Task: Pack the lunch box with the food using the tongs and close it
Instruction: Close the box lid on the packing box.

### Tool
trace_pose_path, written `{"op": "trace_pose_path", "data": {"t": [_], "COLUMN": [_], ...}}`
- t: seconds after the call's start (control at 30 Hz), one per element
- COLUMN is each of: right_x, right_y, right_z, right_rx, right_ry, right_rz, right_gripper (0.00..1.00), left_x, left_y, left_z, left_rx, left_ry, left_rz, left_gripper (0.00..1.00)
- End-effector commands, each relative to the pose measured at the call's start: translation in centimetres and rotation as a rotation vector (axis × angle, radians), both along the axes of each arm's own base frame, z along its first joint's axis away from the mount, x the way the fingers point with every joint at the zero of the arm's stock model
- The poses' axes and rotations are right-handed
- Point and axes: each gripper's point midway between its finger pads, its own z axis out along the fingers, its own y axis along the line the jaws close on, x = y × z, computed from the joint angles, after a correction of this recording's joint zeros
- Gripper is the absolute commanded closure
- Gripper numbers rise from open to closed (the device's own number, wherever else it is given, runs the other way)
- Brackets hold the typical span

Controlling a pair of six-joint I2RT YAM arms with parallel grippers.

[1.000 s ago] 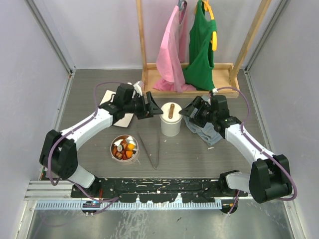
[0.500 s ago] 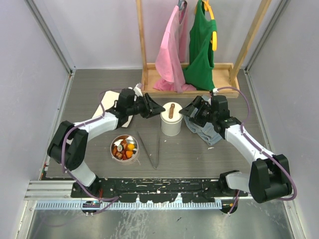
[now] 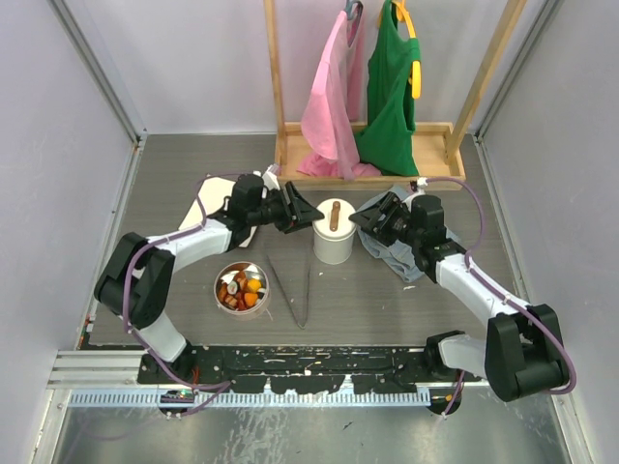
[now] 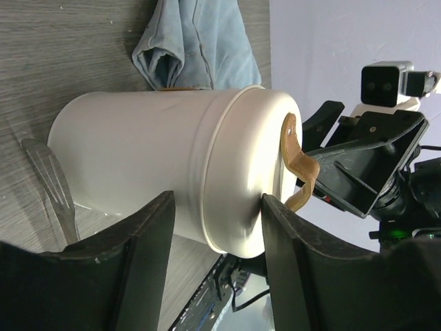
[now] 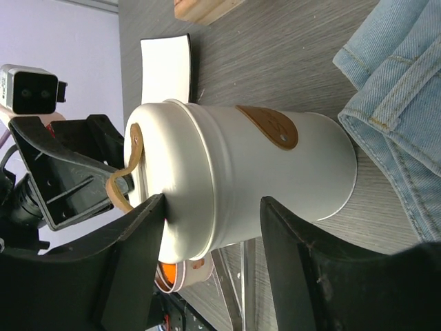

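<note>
Only one arm has closed in compared with a second back: the left one is stretching further across, and the two tools are now crowding the white lunch box [image 3: 332, 246] from either side.

Nearest the bases, the tongs [image 3: 285, 292] are lying untouched on the table [image 3: 174, 174] at about 7 o'clock from the lunch box. The bowl [image 3: 242, 313] is sitting at 8 o'clock, and all the food [image 3: 242, 287] is still piled in it, orange, red and dark bits.

Mid-table, the left tool [image 3: 306, 215] is sitting at 10 o'clock of the box and the right tool [image 3: 362, 218] at 2 o'clock. Both have their fingers spread partway, straddling the seam under the lid [image 4: 241, 172]. As far as I can tell neither is pinching anything yet. The lid is on with its leather strap [image 4: 298, 162] across the top, so what's inside is hidden.

My read is they're going for the lid first. To do it well, I'd have one tool steadying the body low down and the other lifting the cap by the strap, pulling straight up so the box isn't tipping onto the denim cloth [image 3: 401, 256] at 4 o'clock.

Far back at 12 o'clock, the wooden rack [image 3: 435, 159] is just holding clothes.
</note>
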Motion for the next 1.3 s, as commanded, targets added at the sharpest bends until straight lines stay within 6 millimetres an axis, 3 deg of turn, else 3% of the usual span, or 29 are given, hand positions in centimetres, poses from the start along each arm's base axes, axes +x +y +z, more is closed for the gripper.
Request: {"op": "trace_pose_path", "data": {"t": [0.0,0.1,0.17,0.37,0.47,0.57,0.7,0.97,1.13,1.27], "right_x": [-2.5,-2.5,-2.3,-0.2,0.7,1.6,3.0,4.5,3.6,1.9], "right_y": [-2.1,-1.9,-1.6,-1.4,-0.8,-0.1,0.3,0.1,0.1,0.9], "right_z": [-7.3,-8.0,-7.3,-1.0,0.8,1.4,0.5,-0.1,-2.5,-4.0], "right_rx": [-0.124,-0.115,-0.105,-0.125,-0.13,-0.127,-0.127,0.005,0.088,0.157], "right_ry": [0.227,0.256,0.245,0.077,0.04,0.036,0.061,0.053,0.124,0.159], "right_rz": [-0.067,-0.054,-0.04,-0.013,0.033,0.074,0.094,0.114,0.122,0.163], "right_gripper": [0.4,0.39,0.34,0.23,0.22,0.2,0.19,0.2,0.34,0.51], "left_x": [-2.3,-1.9,-1.8,-0.3,0.6,1.4,2.3,2.9,2.9,2.7], "left_y": [-1.7,-1.8,-1.8,-1.1,-1.1,-1.0,-1.0,-1.4,-2.1,-2.4], "left_z": [1.0,1.3,1.7,4.3,5.6,6.2,5.7,2.1,0.7,-0.5], "left_rx": [0.041,0.064,0.078,0.081,0.067,0.064,0.08,0.124,0.121,0.119], "left_ry": [0.0,0.002,-0.004,-0.074,-0.096,-0.107,-0.094,-0.024,0.009,0.038], "left_rz": [-0.139,-0.146,-0.151,-0.109,-0.106,-0.092,-0.089,-0.135,-0.183,-0.213], "left_gripper": [0.46,0.43,0.43,0.4,0.39,0.39,0.38,0.38,0.4,0.41]}}
